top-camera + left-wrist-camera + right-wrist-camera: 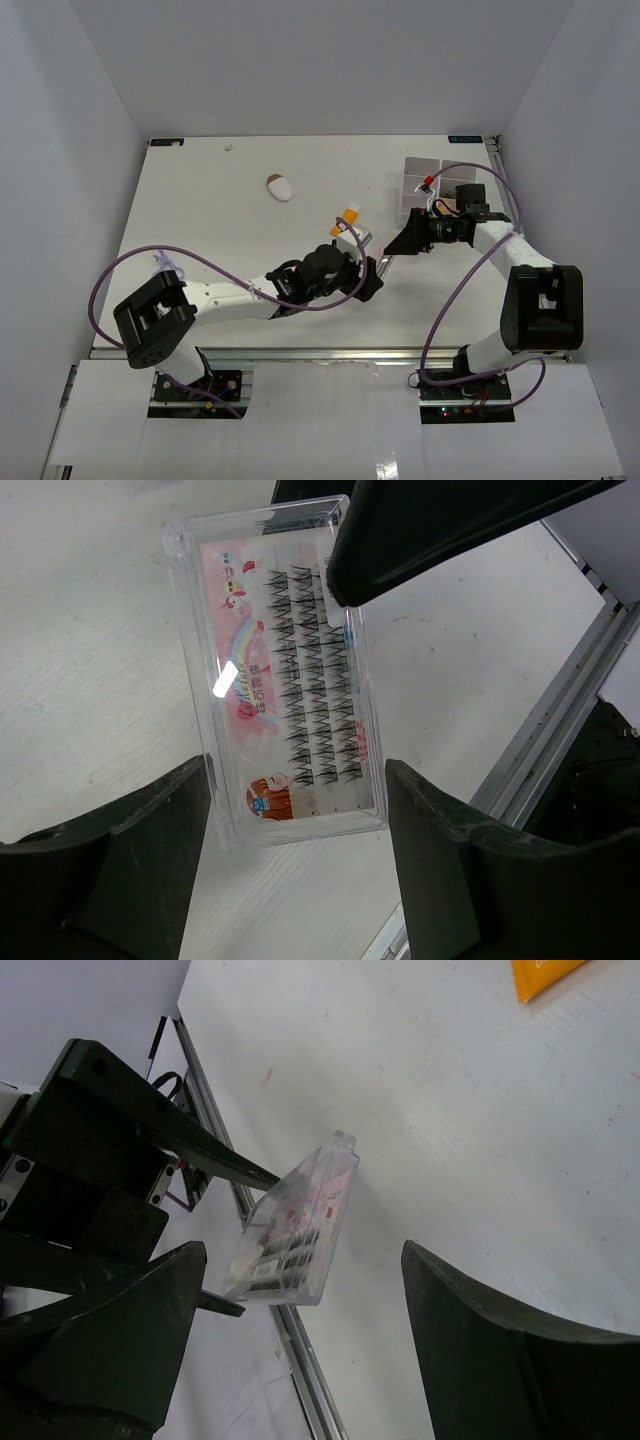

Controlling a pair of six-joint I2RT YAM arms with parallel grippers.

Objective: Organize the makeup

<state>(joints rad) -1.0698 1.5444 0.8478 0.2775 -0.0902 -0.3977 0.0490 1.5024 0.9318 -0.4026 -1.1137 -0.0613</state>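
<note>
Two grippers meet at one flat clear-pink palette point(285, 670) near the front middle of the table point(200, 200). From above it is only a pale sliver between them. The left wrist view shows it whole, with rows of black lashes on pink card. Its long edges are pinched by the left gripper point(295, 780), and one right finger point(450, 530) covers its far corner. The right wrist view shows it tilted off the table, with the right gripper point(303, 1250) spread wide on either side. The orange white-capped tube point(347, 217) lies just behind.
</note>
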